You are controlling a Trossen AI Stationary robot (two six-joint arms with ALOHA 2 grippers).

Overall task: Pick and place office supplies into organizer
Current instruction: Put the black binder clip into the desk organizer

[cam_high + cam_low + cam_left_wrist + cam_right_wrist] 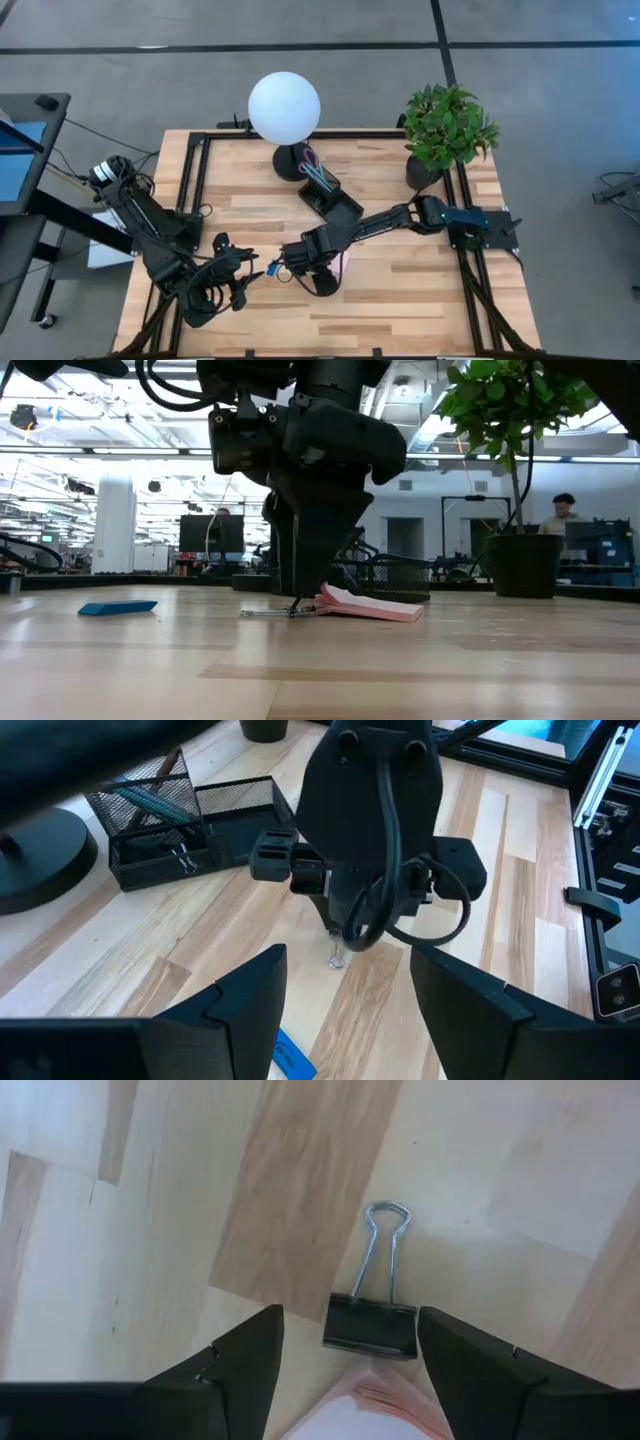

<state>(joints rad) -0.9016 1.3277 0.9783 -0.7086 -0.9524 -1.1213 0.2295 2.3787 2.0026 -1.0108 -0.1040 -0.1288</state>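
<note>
The right gripper (pixel 345 1355) points straight down at the pale wooden table (pixel 420 290), its two dark fingers (pixel 245 1365) standing wide apart and holding nothing. Between them, on the wood, lies a small black binder clip with silver wire handles (pixel 372 1320); the black body sits in the gap between the fingertips without visibly touching either, and the wire loops reach forward, away from the gripper. Just behind the clip, under the gripper's wrist, lies the pink square sticky-note pad (pixel 370 1410), its edge close against the clip's body. In the low view the pad (pixel 368 604) lies flat beside the lowered right gripper (pixel 310 585), with the clip's handles (pixel 268 611) stretching out along the table on the other side.

The left gripper (pixel 345 995) hovers a short way off, facing the right one, its fingers also spread and empty. A flat blue block (pixel 293 1056) lies on the table just below it, between the two grippers.

Beyond the right gripper, by the black round lamp base (pixel 40 860), stands the black wire-mesh organizer (pixel 190 825); its taller cup section holds teal pens (pixel 155 802) and its lower tray section lies next to it.
</note>
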